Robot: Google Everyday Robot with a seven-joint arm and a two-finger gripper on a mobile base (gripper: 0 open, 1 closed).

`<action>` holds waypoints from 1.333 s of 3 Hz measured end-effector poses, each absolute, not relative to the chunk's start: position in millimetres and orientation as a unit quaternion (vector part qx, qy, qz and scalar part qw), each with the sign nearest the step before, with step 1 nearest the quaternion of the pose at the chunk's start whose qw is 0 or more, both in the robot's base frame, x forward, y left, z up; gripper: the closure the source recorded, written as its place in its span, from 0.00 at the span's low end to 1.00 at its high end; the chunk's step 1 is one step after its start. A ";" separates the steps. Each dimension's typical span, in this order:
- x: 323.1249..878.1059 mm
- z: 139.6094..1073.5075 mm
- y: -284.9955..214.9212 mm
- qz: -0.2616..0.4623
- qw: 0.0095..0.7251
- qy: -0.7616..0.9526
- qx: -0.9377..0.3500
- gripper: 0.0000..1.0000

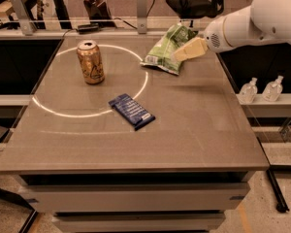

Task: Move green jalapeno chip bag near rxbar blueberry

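The green jalapeno chip bag (167, 50) lies at the back of the table, right of centre, light green and white, crinkled. The rxbar blueberry (131, 111) lies flat near the table's middle, dark blue with white lettering. My gripper (180, 55) reaches in from the right on a white arm. Its pale tip sits over the right edge of the bag, at or just above it.
A gold drink can (90, 62) stands at the back left inside a white circle marked on the table (199, 130). Two small clear bottles (262, 89) stand on a ledge to the right. A rail and chairs run behind the table.
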State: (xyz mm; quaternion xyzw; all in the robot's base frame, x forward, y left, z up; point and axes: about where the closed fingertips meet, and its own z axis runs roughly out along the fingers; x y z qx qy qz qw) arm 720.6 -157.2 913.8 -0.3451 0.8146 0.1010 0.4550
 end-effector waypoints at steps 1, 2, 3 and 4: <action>739.9 899.9 -142.7 0.119 0.445 0.814 -0.353 0.00; 764.2 887.8 -138.9 0.123 0.443 0.815 -0.353 0.00; 783.1 880.1 -131.9 0.141 0.459 0.813 -0.331 0.00; 796.3 869.2 -126.0 0.158 0.458 0.817 -0.312 0.00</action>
